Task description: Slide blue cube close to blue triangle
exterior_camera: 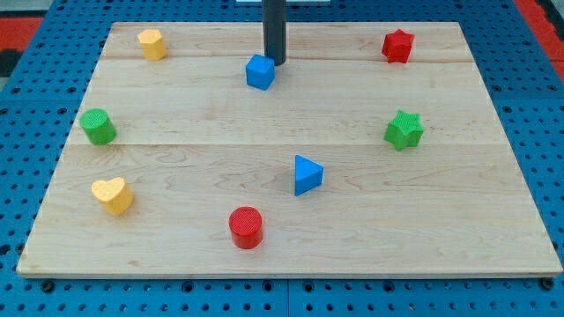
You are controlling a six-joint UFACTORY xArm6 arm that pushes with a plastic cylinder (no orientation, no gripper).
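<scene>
Blue cube block [260, 71] touches tip [276, 62], just left-below it; rod holds nothing. Blue triangle block [307, 174] well below tip. Push barely begun.

**A plain dark rod**

Only one part of the arm showed: a straight rod at the upper middle of the frame, cut off by the top edge. It was dark grey to near black, smooth and even in width. My tip [277, 62] ended blunt and flat. No cables, screws or markings were visible.
</scene>
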